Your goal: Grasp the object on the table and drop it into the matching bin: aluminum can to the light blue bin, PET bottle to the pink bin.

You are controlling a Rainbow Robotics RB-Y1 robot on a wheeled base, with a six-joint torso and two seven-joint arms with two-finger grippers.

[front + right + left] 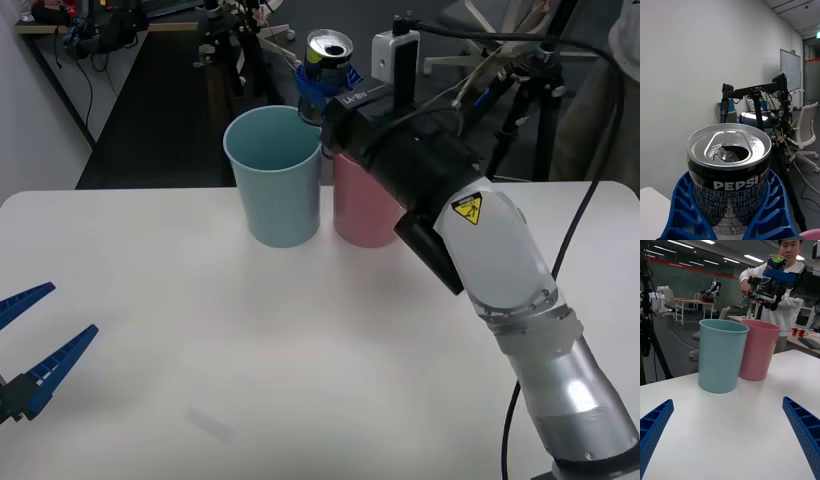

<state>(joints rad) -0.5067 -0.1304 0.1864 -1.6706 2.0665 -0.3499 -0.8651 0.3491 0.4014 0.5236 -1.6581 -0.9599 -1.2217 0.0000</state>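
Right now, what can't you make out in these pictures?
- Pink bin: front view, the right arm covers its rim and inside.
- Can: right wrist view, the right hand hides its base.
- Left hand: front view, cut off by the edge.

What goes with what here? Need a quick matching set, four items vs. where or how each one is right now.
Items:
1. aluminum can
2. light blue bin
3. pink bin
4. left gripper

States:
A. open, well above the table's near left edge
B. standing on the table, partly hidden behind the right arm in the front view
C. held upright in the right gripper, raised above the bin rims
D. standing on the table, on the robot's left of the other bin

Pairs: 1-C, 2-D, 3-B, 4-A
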